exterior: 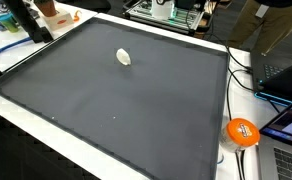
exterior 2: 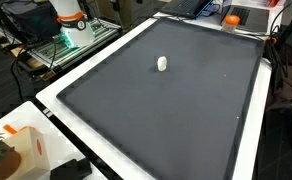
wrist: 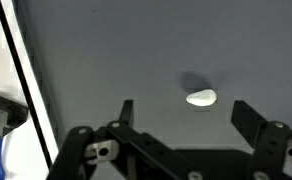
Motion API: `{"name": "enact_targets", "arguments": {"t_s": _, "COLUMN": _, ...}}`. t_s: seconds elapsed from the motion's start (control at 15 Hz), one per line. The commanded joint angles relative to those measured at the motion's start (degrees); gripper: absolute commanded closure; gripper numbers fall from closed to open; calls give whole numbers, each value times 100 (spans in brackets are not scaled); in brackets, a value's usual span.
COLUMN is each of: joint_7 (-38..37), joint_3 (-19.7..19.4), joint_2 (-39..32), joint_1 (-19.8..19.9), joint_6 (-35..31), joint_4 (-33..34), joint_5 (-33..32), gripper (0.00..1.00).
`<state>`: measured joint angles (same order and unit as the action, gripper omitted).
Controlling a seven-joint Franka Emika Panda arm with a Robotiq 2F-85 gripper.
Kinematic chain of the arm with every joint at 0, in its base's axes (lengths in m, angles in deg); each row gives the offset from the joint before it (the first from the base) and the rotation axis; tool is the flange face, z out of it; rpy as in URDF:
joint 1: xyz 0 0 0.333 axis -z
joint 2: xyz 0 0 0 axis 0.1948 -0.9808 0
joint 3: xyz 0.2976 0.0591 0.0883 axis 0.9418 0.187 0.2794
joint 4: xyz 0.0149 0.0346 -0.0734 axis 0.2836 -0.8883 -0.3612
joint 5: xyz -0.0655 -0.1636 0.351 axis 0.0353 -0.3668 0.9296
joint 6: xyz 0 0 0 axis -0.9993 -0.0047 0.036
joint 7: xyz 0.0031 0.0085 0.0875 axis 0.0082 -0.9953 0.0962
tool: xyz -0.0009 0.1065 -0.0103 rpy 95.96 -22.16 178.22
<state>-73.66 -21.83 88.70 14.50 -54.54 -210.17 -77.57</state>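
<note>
wrist view: the tool (wrist: 184, 110) hangs above the dark grey mat (wrist: 116, 60), fingers wide apart and gripping nothing. a small white oval object (wrist: 200, 98) lies beyond the fingertips, untouched. in an exterior view, an orange round item (exterior: 242, 132) sits off the mat near cables (exterior: 241, 75). the mat covers a white counter (exterior 2: 86, 140) in a cluttered lab.

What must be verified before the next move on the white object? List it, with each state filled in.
1. End effector jaws open: ok.
2. Nothing between the jaws: ok.
3. White object in the wrist view, ahead of the fingers and apart from them: ok.
4. Object lying on the dark mat, away from its edges: ok.
5. Height of the end effector above the mat: cannot tell.
</note>
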Motion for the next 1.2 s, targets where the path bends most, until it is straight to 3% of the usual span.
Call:
{"name": "enact_targets", "arguments": {"t_s": 0.0, "joint_7": -171, "joint_3": -3, "joint_2": -970, "joint_1": -116, "joint_6": 310, "joint_4": 862, "joint_5": 246, "gripper": 0}}
{"name": "enact_targets", "arguments": {"t_s": 0.07, "joint_7": -193, "joint_3": -12, "joint_2": -1130, "joint_1": -131, "joint_6": 263, "joint_4": 992, "joint_5": 285, "gripper": 0}}
{"name": "enact_targets", "arguments": {"t_s": 0.13, "joint_7": -84, "joint_3": -32, "joint_2": -718, "joint_1": -118, "joint_6": 105, "joint_4": 595, "joint_5": 126, "gripper": 0}}
{"name": "enact_targets", "arguments": {"t_s": 0.53, "joint_7": -152, "joint_3": -35, "joint_2": -1165, "joint_1": -147, "joint_6": 115, "joint_4": 982, "joint_5": 166, "gripper": 0}}
{"name": "enact_targets", "arguments": {"t_s": 0.8, "joint_7": -1012, "joint_3": 66, "joint_2": -1543, "joint_1": -215, "joint_6": 172, "joint_4": 1362, "joint_5": -163, "gripper": 0}}
{"name": "enact_targets", "arguments": {"t_s": 1.13, "joint_7": -1239, "joint_3": 75, "joint_2": -2157, "joint_1": -356, "joint_6": 188, "joint_4": 1989, "joint_5": -244, "gripper": 0}}
